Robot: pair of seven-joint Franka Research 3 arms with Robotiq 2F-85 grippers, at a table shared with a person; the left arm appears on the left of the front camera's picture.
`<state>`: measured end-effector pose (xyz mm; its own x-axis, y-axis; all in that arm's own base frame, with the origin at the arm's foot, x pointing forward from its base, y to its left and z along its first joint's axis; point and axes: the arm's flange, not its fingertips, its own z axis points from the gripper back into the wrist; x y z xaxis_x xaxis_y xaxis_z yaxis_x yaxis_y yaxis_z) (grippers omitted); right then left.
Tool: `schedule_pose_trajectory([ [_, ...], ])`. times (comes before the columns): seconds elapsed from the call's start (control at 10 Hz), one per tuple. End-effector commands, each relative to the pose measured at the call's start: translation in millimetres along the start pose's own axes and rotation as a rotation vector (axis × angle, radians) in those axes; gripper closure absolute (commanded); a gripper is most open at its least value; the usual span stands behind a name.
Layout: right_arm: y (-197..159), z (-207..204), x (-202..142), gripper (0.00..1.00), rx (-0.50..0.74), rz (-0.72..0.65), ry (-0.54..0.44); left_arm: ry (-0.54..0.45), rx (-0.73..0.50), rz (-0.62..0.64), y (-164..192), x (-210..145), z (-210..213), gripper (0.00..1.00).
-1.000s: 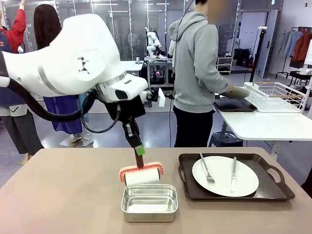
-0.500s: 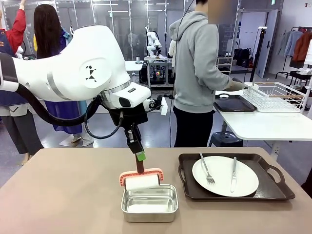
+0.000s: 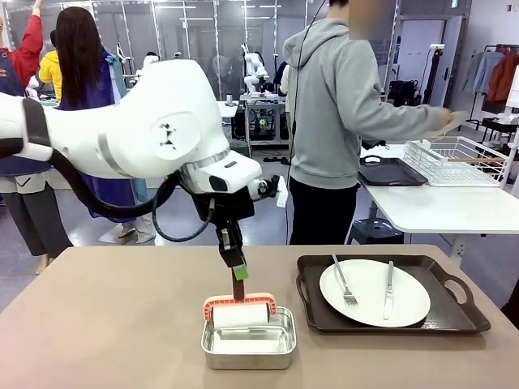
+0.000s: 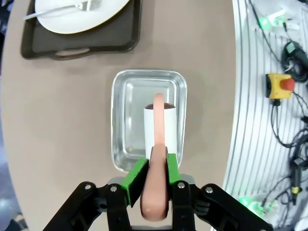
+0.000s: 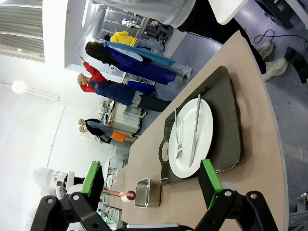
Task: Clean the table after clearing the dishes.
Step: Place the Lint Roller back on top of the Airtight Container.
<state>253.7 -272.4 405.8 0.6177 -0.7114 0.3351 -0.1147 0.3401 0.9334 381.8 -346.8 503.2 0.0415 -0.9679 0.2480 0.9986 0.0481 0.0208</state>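
**Roller held over pan, one tray uncleared**

Front: left arm arcs over the worktop (image 3: 97, 324), wrist pointing down. The left gripper (image 3: 238, 274) clamps the roller (image 3: 241, 314) by its handle, roll over the steel pan (image 3: 209, 350). Plate (image 3: 369, 306) on tray (image 3: 456, 312) just right.

Left wrist: on lowering, the roller may snag the pan's rim and drag it.

Right wrist: right gripper (image 5: 149, 178) gapes, empty.

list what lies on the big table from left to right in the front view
steel pan → fork → knife. left out: the roller over the pan, and the tray and plate spanning under the cutlery
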Motion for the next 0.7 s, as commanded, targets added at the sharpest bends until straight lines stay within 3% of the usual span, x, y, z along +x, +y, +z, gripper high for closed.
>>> schedule_pose_trajectory([
  [0.0,3.4,1.9,0.0,0.00,0.009,0.006,-0.004,0.068,0.013,-0.049,23.6,11.1,-12.5,0.77],
  [0.6,3.4,1.9,0.0,0.00,0.009,0.006,-0.004,0.087,-0.083,-0.007,72.1,15.9,-65.6,0.77],
])
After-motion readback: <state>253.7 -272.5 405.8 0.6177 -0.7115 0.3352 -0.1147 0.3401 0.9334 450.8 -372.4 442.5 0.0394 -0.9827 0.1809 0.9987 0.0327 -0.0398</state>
